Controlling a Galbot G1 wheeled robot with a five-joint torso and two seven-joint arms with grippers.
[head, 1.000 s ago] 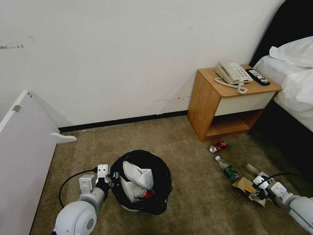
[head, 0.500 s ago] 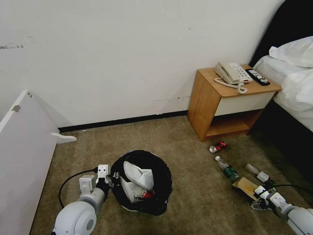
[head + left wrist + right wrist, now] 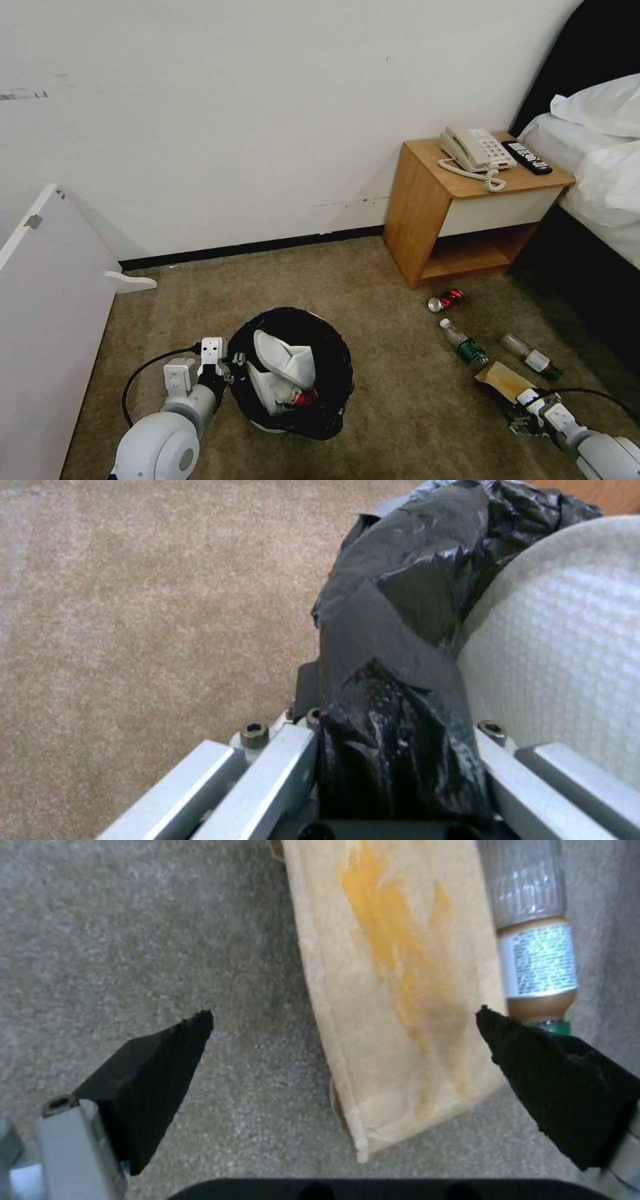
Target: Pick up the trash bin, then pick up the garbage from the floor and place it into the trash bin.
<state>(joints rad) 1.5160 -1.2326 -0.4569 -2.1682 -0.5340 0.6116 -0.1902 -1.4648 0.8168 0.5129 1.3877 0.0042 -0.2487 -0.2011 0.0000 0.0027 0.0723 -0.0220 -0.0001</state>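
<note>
Your left end effector [image 3: 230,373] is clamped on the near-left rim of the trash bin [image 3: 293,373], pinching the black liner [image 3: 393,690]; white slippers [image 3: 283,370] sit inside. The bin stands on the carpet [image 3: 373,293], left of the litter.

Your right end effector [image 3: 347,1060] hangs over the brown paper bag [image 3: 400,990], jaws spread wide. The bag's near corner lies between them, off-centre toward one finger, with a bottle [image 3: 533,950] just beside it.

Risks as you'd judge them:
- The far finger could snag the bottle and roll it away.
- A flat bag on carpet gives little to pinch; the pads may close on carpet pile.
- The liner may slip off the rim if the bin gets lifted by it.

Red can [image 3: 445,300] and green-labelled bottle [image 3: 467,347] lie farther off.
</note>
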